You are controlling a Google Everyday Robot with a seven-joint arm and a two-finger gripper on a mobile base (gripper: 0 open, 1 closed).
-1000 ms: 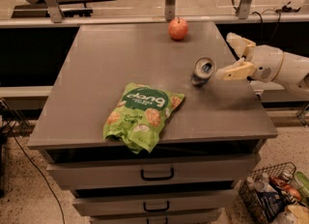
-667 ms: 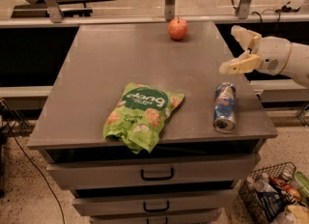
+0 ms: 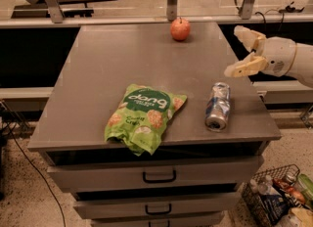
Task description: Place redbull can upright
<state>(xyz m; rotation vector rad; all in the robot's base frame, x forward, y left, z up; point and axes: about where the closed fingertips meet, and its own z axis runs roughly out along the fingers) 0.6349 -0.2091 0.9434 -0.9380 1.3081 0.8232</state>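
Set against a second ago, the redbull can (image 3: 217, 106) has changed place. Then it stood tilted farther back on the bench (image 3: 122, 64), its round end toward us and just beside the lower finger. Now it lies on its side near the front right corner, lengthwise toward us, one round end facing the front edge. Since the moment just before this one it has shifted slightly left, toward the green snack bag (image 3: 143, 118), though the two remain apart. The bag and the apple (image 3: 180, 29) at the far edge sit where they did.

The gripper (image 3: 234, 51) hangs at the bench's right edge, behind and above the can, not touching it. We see its two pale fingers (image 3: 249, 36) spread wide with nothing between them, the upper one pointing up and left, the lower one slanting down and left over the bench edge. The white forearm runs off to the right, roughly level. Its pose has barely altered since that last moment.
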